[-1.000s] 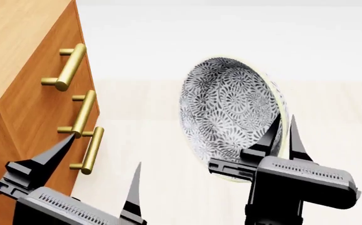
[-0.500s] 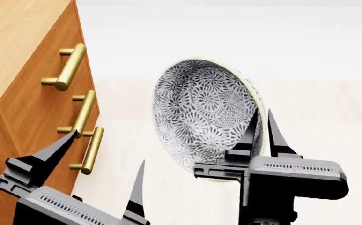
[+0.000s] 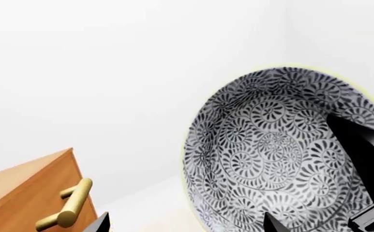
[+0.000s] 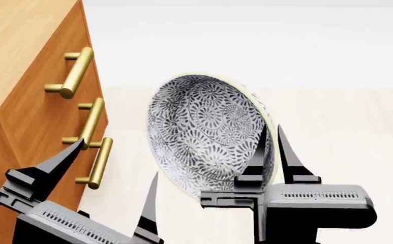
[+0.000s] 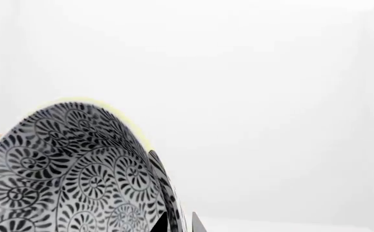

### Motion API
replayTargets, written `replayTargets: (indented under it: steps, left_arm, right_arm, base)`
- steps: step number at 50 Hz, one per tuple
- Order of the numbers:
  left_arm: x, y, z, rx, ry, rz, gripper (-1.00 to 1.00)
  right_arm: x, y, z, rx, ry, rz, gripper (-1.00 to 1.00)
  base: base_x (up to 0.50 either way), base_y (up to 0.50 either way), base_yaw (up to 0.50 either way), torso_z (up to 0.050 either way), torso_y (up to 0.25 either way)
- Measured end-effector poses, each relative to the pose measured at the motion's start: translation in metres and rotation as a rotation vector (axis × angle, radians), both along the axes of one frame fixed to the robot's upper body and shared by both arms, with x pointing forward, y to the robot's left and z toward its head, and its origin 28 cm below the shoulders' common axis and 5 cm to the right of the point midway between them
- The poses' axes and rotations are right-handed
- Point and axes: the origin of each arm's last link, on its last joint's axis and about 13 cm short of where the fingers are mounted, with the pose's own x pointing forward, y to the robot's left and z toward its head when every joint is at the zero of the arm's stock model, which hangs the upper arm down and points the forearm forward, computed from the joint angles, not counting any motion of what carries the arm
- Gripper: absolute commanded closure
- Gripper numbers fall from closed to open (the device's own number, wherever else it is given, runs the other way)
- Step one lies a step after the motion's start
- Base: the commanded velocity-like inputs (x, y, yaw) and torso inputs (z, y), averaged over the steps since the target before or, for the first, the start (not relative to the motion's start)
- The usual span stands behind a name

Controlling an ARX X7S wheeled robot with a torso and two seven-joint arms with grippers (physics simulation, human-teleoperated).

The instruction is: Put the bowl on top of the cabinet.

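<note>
Left gripper point(image 4: 108, 183): nearest, at seven o'clock in the head view, fingers spread wide and empty, just beside the drawer fronts.
Right gripper point(image 4: 269, 152): at five o'clock, fingers pressed onto the bowl's wall, one inside and one outside.
Bowl point(image 4: 206, 134): held on edge in the air, opening facing the head camera; over the last second it has travelled toward nine o'clock, closing on the cabinet.
Cabinet point(image 4: 27, 101): at nine to eleven o'clock, its light top point(image 4: 13, 46) bare where visible.
Meaning: transport is under way; the bowl appears still short of the top and needs levelling.
</note>
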Motion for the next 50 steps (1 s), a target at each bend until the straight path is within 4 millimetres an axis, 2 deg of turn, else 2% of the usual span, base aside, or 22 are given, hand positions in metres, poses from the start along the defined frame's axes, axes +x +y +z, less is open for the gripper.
replayTargets:
  steps: [22, 50]
  left_arm:
    - [0.002, 0.0, -0.003, -0.002, 0.006, 0.0, -1.0]
    - [0.002, 0.003, -0.005, -0.003, 0.011, 0.013, -1.0]
  right_arm:
    - [-0.024, 0.003, 0.001, -0.036, -0.066, 0.055, 1.0]
    - [-0.032, -0.004, 0.0, -0.036, -0.053, 0.09, 1.0]
  base:
    - [0.0, 0.0, 0.0, 0.0, 0.0]
    - [0.0, 0.0, 0.0, 0.001, 0.0]
